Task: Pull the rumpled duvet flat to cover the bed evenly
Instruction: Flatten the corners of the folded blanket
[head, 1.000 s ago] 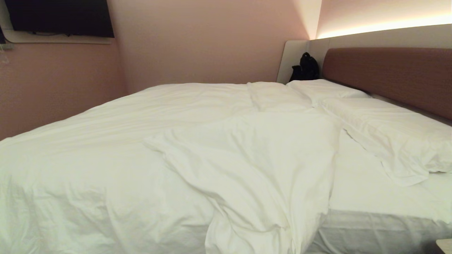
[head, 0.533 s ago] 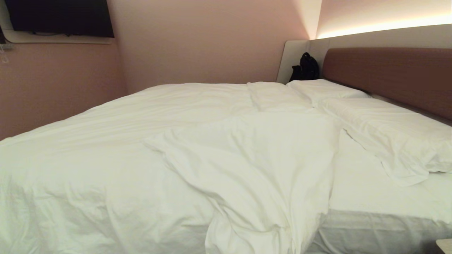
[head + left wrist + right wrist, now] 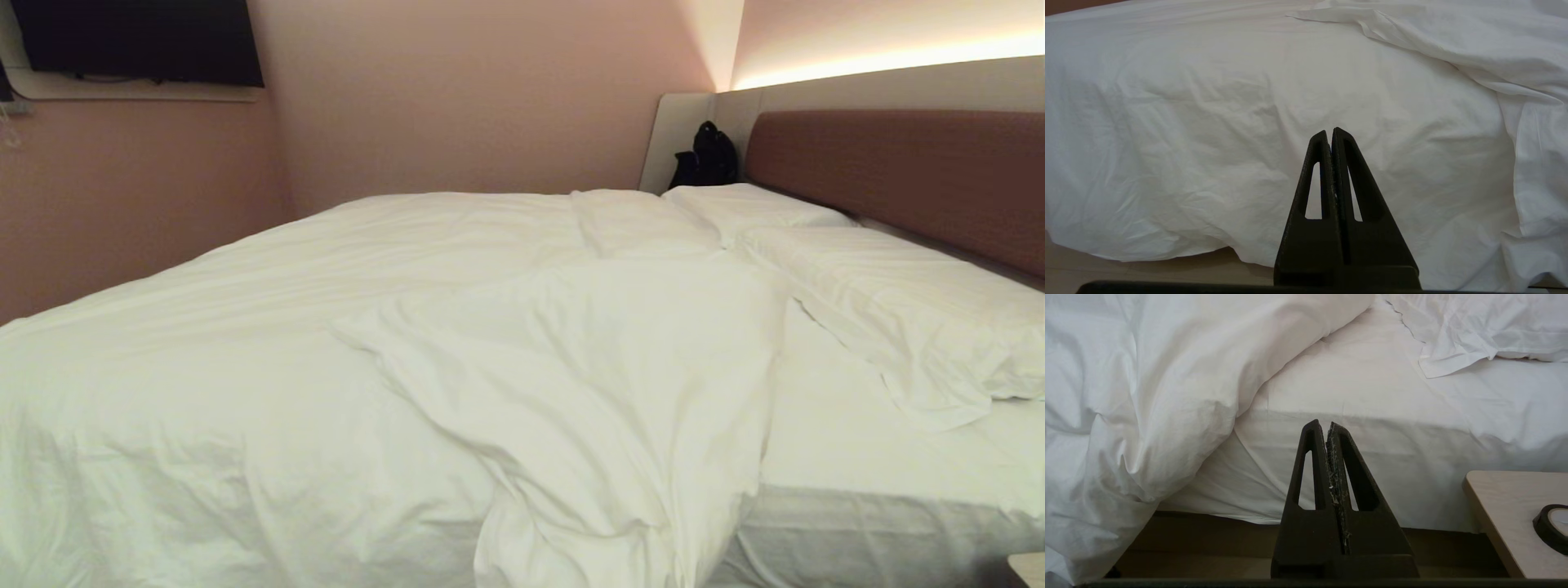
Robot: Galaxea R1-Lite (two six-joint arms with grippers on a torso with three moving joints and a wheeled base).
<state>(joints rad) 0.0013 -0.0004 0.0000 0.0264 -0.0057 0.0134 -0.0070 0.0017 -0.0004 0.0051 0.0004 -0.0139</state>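
The white puffy duvet (image 3: 343, 351) lies rumpled over the left and middle of the bed (image 3: 857, 523). One corner of it is folded back toward the middle (image 3: 571, 367), leaving bare sheet (image 3: 849, 441) near the pillows. Its near side hangs over the bed's edge (image 3: 1208, 163). My left gripper (image 3: 1329, 131) is shut and empty, pointing at the hanging duvet side. My right gripper (image 3: 1322, 424) is shut and empty, pointing at the bare mattress side (image 3: 1392, 457), with the duvet's fold (image 3: 1167, 396) beside it. Neither arm shows in the head view.
Two white pillows (image 3: 898, 302) lie by the brown headboard (image 3: 914, 171). A black bag (image 3: 706, 155) sits in the far corner. A pale bedside table (image 3: 1506, 514) with a dark round object (image 3: 1551, 526) stands close to my right gripper. A dark screen (image 3: 139, 41) hangs on the wall.
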